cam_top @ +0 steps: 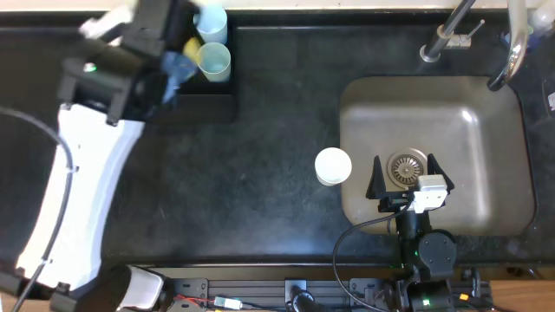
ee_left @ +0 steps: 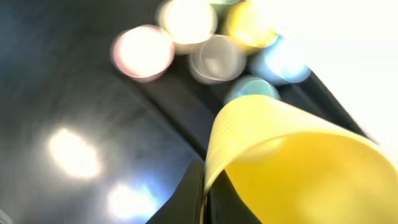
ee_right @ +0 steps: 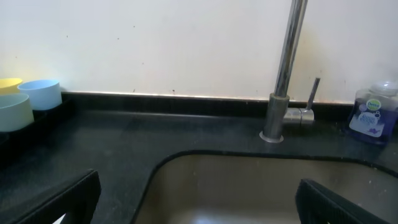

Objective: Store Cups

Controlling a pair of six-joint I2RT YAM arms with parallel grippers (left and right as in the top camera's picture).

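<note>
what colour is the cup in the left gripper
Yellow; the cup shows best in the left wrist view.

A steel sink [cam_top: 486,147], tall faucet [ee_right: 289,62] and soap bottle [ee_right: 373,115] on dark counter [cam_top: 260,191].

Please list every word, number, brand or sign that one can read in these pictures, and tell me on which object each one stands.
The blue bottle beside the faucet: its label carries print, but it is too small and blurred to read.
The yellow cup and the other cups: no print to be seen.
No text in these pictures can be read.
</note>
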